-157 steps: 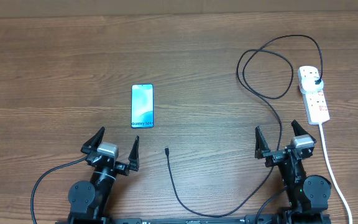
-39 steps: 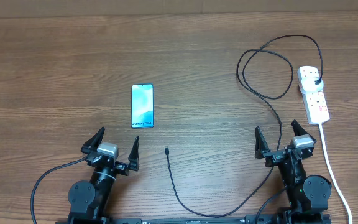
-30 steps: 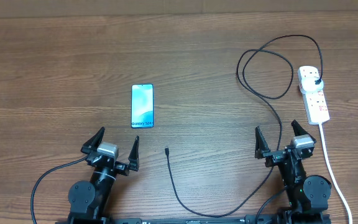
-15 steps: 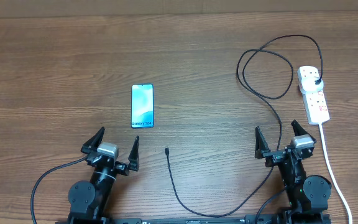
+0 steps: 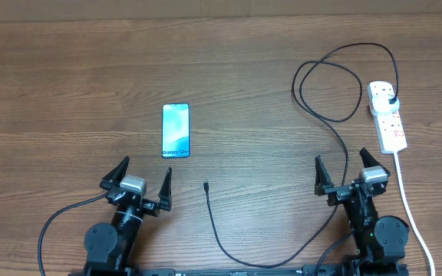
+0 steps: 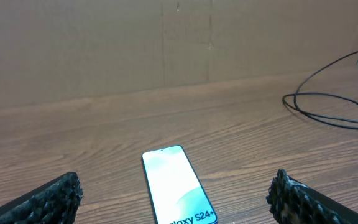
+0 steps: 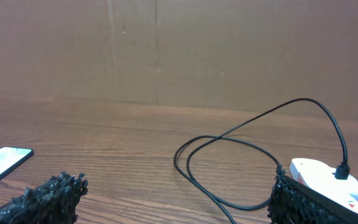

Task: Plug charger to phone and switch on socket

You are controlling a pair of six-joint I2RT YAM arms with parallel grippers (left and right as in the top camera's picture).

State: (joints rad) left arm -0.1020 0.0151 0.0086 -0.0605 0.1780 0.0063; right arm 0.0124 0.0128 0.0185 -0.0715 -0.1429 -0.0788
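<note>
The phone (image 5: 176, 130) lies flat, screen up, left of the table's middle; in the left wrist view the phone (image 6: 176, 183) sits just ahead, between the open fingers. The charger (image 5: 206, 186), a thin black cable, has its small tip lying free right of my left gripper (image 5: 146, 167). It runs along the near edge, loops up right, and ends in a black plug (image 5: 390, 100) in the socket (image 5: 386, 115). My right gripper (image 5: 341, 157) stands open near that white strip, holding nothing. The right wrist view shows the charger (image 7: 304, 100) looping to the socket (image 7: 319, 171).
A thick white cord (image 5: 405, 192) runs from the socket down past the right arm to the near edge. A brown cardboard wall (image 7: 166, 50) closes off the table's far side. Both arms rest at the near edge.
</note>
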